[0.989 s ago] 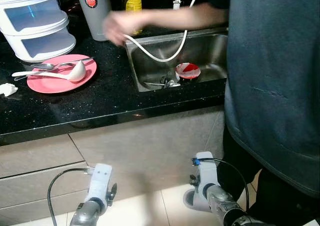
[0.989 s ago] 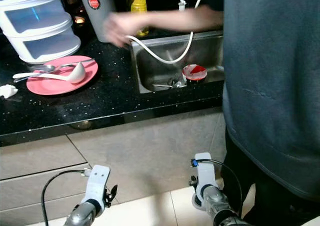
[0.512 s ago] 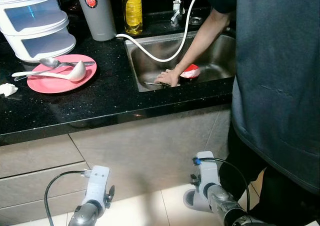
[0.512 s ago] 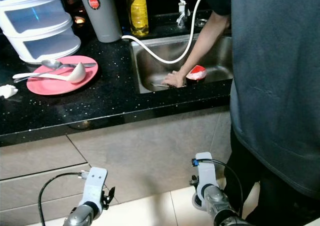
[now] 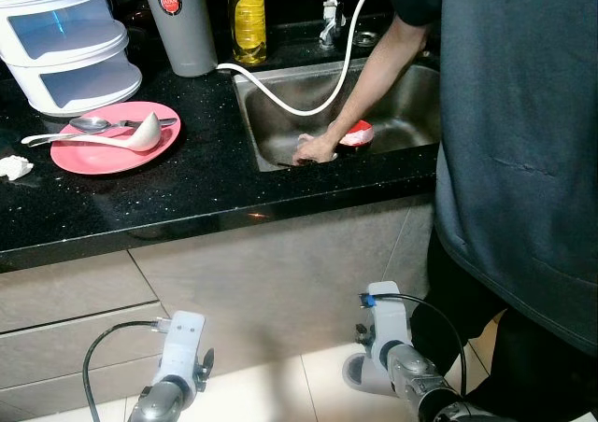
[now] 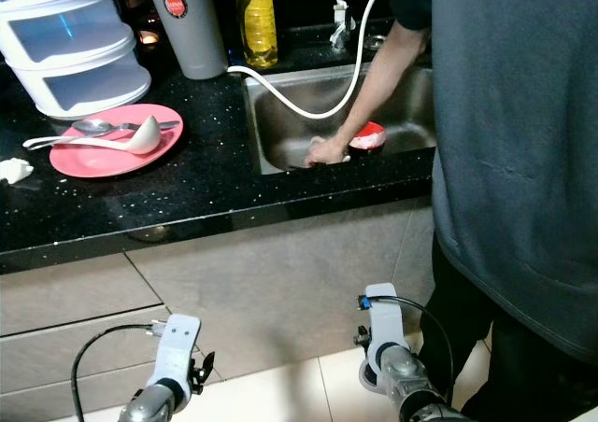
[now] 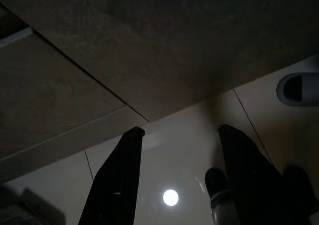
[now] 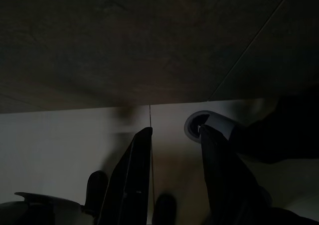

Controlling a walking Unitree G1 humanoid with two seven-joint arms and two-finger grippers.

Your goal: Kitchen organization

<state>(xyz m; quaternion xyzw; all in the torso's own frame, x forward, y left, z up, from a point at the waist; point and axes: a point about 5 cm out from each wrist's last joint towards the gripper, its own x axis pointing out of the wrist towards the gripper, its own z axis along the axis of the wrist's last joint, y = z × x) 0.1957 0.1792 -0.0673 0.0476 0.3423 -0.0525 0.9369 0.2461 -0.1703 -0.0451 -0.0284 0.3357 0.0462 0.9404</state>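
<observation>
Pink plate [image 5: 103, 151] on black counter, ladle [image 5: 112, 140] and spoon [image 5: 98, 123] atop

I stand in a home kitchen. Before me is a black speckled stone counter [image 5: 187, 184] with a steel sink [image 5: 280, 105] set into it, and a white hose [image 5: 308, 109] hangs into the sink. A person's hand [image 5: 316, 147] works in the sink beside a red bowl [image 5: 357, 133]. On the counter are a pink plate [image 5: 93, 156] with a ladle [image 5: 140, 134], a bottle of yellow oil [image 5: 248, 16] and stacked white containers [image 5: 65, 44]. Below are grey cabinet fronts [image 5: 280, 273] and a pale tiled floor [image 7: 174, 150].
</observation>
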